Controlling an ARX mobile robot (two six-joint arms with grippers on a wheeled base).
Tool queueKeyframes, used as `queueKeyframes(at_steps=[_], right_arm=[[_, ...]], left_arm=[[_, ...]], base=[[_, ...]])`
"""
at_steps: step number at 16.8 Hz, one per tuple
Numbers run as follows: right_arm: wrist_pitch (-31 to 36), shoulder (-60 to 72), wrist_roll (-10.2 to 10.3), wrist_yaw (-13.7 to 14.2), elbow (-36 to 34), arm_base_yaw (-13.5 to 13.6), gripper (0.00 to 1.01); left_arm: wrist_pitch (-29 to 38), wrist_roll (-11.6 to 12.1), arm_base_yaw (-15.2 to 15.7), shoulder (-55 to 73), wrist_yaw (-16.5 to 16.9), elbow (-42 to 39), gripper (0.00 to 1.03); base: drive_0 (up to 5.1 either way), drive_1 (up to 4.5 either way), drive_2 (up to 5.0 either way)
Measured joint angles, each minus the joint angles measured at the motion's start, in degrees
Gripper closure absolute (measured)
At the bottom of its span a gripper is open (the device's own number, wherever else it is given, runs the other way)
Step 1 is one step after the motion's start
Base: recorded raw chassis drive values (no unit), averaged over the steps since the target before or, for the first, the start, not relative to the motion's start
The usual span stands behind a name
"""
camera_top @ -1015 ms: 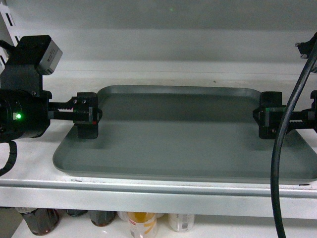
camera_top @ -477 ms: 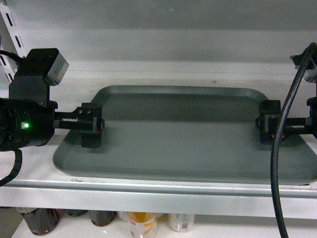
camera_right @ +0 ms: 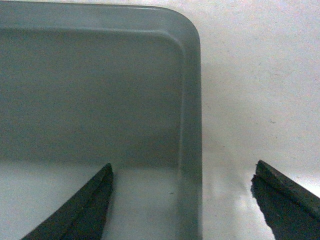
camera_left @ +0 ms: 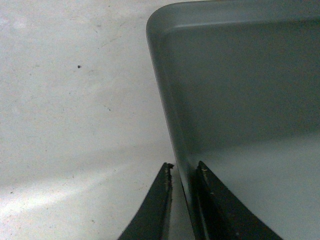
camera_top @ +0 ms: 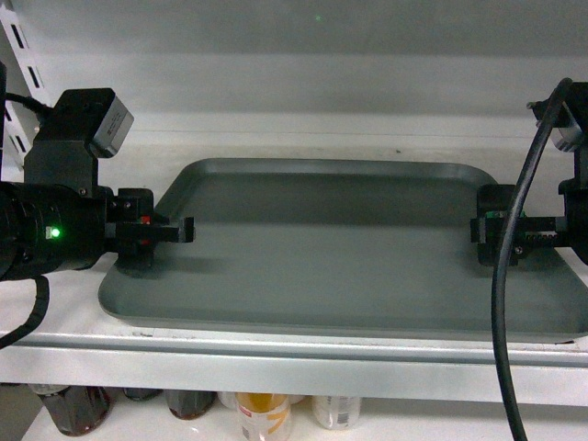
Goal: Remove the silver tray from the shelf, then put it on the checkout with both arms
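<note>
1. Left claw (camera_left: 181,200): fingers drawn together onto the left rim of the tray (camera_top: 340,243), one finger outside the rim and one inside, as the left wrist view shows. A second ago, in the head view, it stood spread wide across that rim; it has since narrowed to a pinch. Grip looks made, or very nearly.

2. Right claw (camera_right: 182,200): fingers wide apart, straddling the tray's right rim, one over the tray floor and one over the bare shelf (camera_right: 250,75). No contact visible. Little changed over the last second beyond a slight shift.

3. Tray: lies flat on the shelf, long side toward the front edge, unmoved throughout. Nothing on it.

4. Shelf: white board with folded front edge; slotted upright (camera_top: 20,46) at far left. Bottles (camera_top: 262,413) stand on the level below.

5. Status: only one side gripped. Judged next: the right claw needs to pinch its rim before any lift, or the tray would tilt. The checkout is not in view.
</note>
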Motion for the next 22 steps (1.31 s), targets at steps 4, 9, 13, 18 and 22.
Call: queueKeyframes(at_steps=[4,9,13,18,22], right_arm=[[0.2,-0.1,0.1,0.3,-0.1,1.0,0.60],[1.0,-2.0,4.0,1.0,-1.4,0.9,0.98],[1.9,-3.3,3.5,2.1,-2.2,0.9,0.98],[1.9,-3.6,2.5,3.0,-2.3,1.0,0.98],[1.7,-3.8,2.5,3.0,-2.3,1.0,0.98]], left_arm=[[0.3,-3.6,-0.1,0.0,0.0,0.0,1.00],[-0.4,-3.5,-1.4,-0.6,-1.9,0.0,1.00],[-1.6,-3.5,-2.3,-1.6,-2.6,-0.3,1.00],[-3.5,-4.1,-3.8,-3.7,-4.0,-0.7,1.00],[-5.0,-4.2,-4.5,-6.4,-5.0,-0.8,1.00]], base=[[0.0,0.00,0.0],[0.0,0.00,0.0],[0.0,0.00,0.0],[0.0,0.00,0.0],[0.0,0.00,0.0]])
